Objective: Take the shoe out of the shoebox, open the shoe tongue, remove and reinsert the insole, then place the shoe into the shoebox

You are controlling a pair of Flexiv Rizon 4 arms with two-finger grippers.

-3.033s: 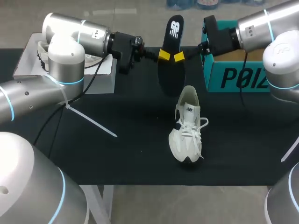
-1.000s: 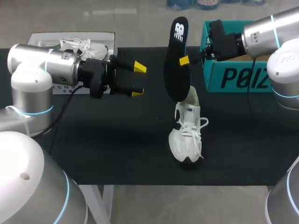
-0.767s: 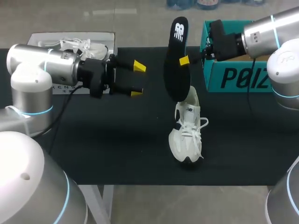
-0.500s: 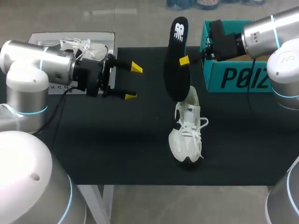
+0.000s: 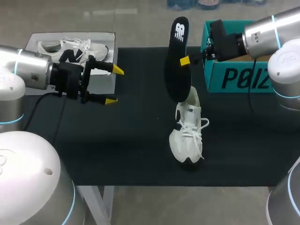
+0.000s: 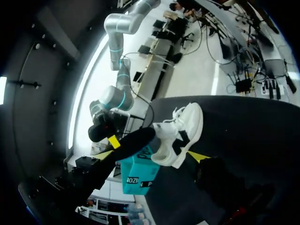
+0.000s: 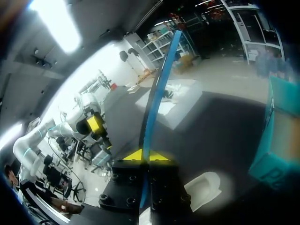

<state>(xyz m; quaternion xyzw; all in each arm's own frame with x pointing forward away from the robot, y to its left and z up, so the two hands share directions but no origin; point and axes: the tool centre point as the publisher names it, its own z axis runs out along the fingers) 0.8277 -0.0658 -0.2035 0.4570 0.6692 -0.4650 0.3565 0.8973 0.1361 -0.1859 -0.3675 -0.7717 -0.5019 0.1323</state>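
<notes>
Two fingers of the right gripper (image 5: 185,60) clamp the black insole (image 5: 176,79) just above the white sneaker (image 5: 187,129); probably best slid in toe-first, the spread-open left gripper (image 5: 114,85) steadying it.

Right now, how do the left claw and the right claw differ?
The left claw is open and empty; the right claw is shut on the black insole. The left claw hangs to the side of the white lace-up sneaker; the right claw holds the insole upright over it. Both have yellow fingertips.
</notes>
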